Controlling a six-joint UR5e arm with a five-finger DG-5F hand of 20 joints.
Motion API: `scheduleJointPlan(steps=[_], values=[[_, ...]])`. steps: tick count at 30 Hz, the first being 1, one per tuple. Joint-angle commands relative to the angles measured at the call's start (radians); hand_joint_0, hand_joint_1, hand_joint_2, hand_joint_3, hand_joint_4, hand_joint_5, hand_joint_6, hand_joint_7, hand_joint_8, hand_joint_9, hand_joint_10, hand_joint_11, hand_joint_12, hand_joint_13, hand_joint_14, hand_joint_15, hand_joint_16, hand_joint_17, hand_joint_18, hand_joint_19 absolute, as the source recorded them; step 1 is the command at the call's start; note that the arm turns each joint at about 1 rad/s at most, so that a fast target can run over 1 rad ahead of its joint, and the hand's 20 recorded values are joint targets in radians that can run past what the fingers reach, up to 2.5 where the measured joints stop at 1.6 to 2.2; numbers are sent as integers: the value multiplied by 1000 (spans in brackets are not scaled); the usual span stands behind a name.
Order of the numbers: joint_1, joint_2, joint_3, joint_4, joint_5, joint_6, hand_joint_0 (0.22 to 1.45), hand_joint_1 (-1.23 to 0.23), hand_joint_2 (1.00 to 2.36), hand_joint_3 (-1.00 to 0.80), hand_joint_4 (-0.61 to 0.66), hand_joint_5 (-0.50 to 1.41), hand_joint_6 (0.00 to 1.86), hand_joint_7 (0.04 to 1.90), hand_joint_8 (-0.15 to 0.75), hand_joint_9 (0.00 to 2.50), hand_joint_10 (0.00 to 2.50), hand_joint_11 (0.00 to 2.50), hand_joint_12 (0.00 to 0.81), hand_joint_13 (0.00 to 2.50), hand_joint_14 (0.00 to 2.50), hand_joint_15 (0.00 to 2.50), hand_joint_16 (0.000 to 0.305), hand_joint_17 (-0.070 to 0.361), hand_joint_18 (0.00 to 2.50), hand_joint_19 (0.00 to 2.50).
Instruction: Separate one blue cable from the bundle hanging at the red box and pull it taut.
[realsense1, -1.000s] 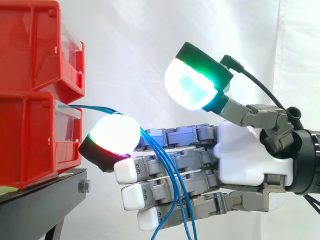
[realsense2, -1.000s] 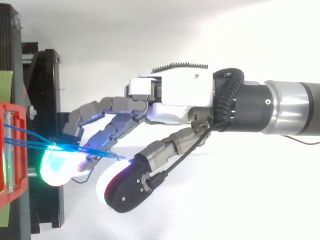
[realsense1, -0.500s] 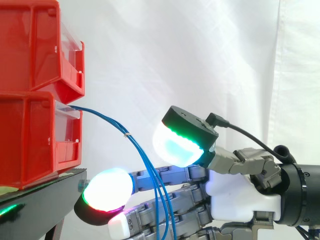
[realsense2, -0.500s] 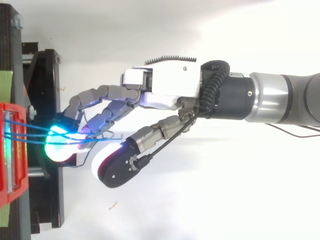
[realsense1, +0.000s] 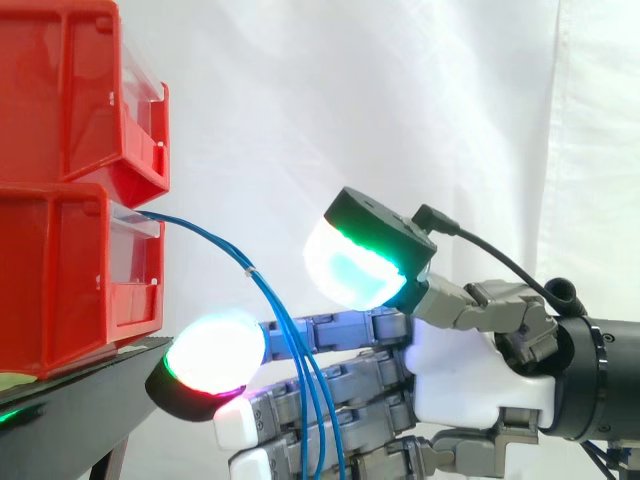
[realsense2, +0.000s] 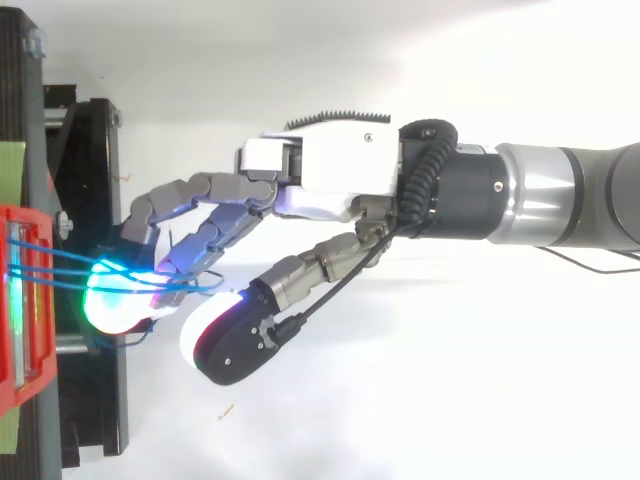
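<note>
Several thin blue cables (realsense1: 305, 380) leave the front of the lower red bin (realsense1: 60, 280), arc rightward past a small white tie and hang down slack across the hand's fingers. The hand (realsense1: 470, 380) reaches in from the right, low beside the black stand (realsense1: 90, 390), with its fingers stretched toward the bins. One glowing fingertip pad (realsense1: 210, 360) lies just left of the cables, and the thumb pad (realsense1: 365, 265) stands apart above and to their right. From above, the cables (realsense2: 50, 268) run from the bin over that fingertip to the hand (realsense2: 330, 180). Nothing pinches them.
A second red bin (realsense1: 60, 90) sits stacked on the lower one. The stand's black frame (realsense2: 95, 180) runs beside the fingertips. A white curtain (realsense1: 400, 100) hangs behind, with free room to the right of the bins.
The hand has dropped and moved closer to the bins, then risen a little. The cables no longer drape over the raised fingertip; they hang in a longer arc.
</note>
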Motion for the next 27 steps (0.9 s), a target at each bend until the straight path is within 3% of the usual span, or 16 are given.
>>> scheduleJointPlan(steps=[1,13,27], values=[[0,0,0,13,-3,4,585,-623,1000,-500,208,-138,502,1002,233,730,7,278,292,778,13,370,36,81,613,333],[-13,2,10,5,-31,6,601,-624,1000,-495,201,-131,502,1055,237,747,8,306,292,804,15,387,36,81,634,356],[-48,2,8,-27,-52,-2,605,-642,1000,-494,202,-130,502,1067,235,758,10,307,296,824,14,404,36,81,649,366]])
